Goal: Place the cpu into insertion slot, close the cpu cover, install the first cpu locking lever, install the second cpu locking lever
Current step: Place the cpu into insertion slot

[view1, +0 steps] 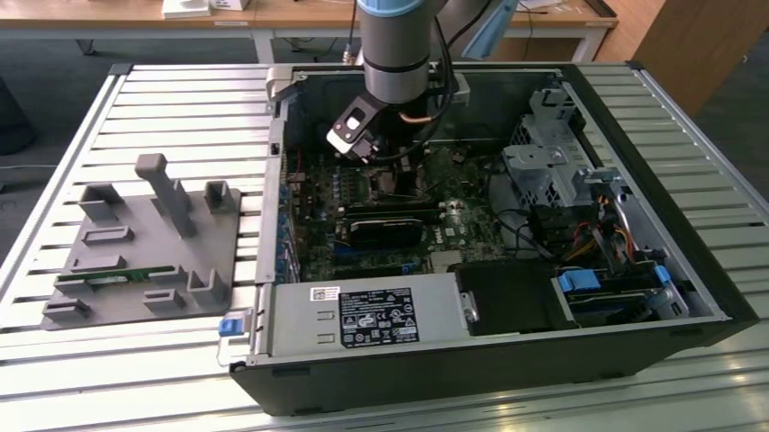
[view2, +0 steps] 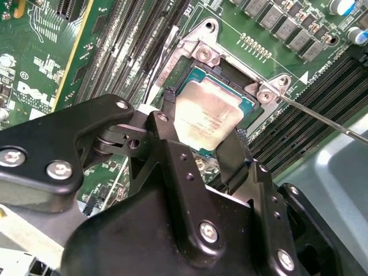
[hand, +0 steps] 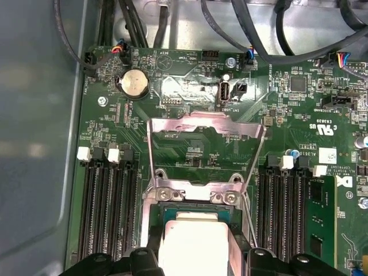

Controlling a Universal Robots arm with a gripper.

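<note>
The black gripper (view2: 205, 118) pinches the flat square silvery-beige cpu (view2: 214, 112) by opposite edges, squarely over the black metal-rimmed insertion slot (view2: 230, 72), thin silver-grey cpu cover (hand: 207, 122) standing open.

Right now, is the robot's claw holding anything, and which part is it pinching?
The gripper holds the cpu by two opposite side edges, one finger on each, at the insertion slot.

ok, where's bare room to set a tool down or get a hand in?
Free: the slatted table between the grey fixture and its far edge, plus the strip along the case's near side. Crowded: inside the case, where the claw grips the cpu between memory slots, cpu cover open.
</note>
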